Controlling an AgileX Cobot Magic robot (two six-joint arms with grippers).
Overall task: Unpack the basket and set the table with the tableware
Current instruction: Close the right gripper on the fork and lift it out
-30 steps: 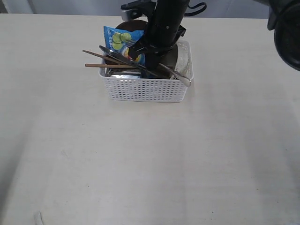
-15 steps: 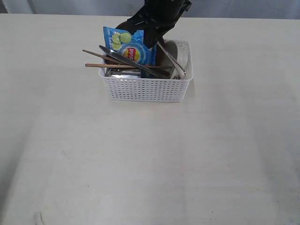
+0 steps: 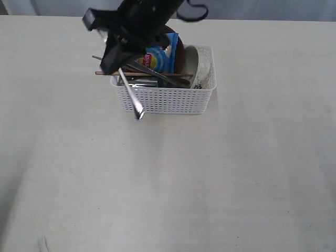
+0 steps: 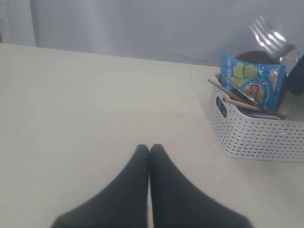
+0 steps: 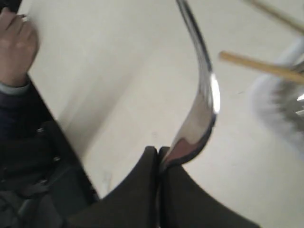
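Note:
My right gripper (image 3: 114, 65) has reached across to the left end of the white basket (image 3: 163, 100) and is shut on the steel fork (image 3: 131, 94). The fork hangs slanted in the air in front of the basket's left corner. In the right wrist view the gripper (image 5: 157, 151) pinches the fork (image 5: 204, 85) near its head. The fork's tines (image 4: 270, 38) show above the basket (image 4: 251, 135). Wooden chopsticks (image 3: 102, 73), a knife (image 3: 163, 77), an off-white bowl (image 3: 197, 63) and a brown plate (image 3: 177, 44) lie in the basket. My left gripper (image 4: 149, 148) is shut and empty, over the table (image 4: 95, 104).
A blue chip bag (image 3: 160, 58) stands in the basket among the tableware. A person's hand (image 5: 16, 40) rests at the table's edge in the right wrist view. Pale tabletop (image 3: 168, 184) stretches in front of the basket.
My right arm has swung from over the basket's middle to its left end, lifting the fork out. The bowl is now uncovered.

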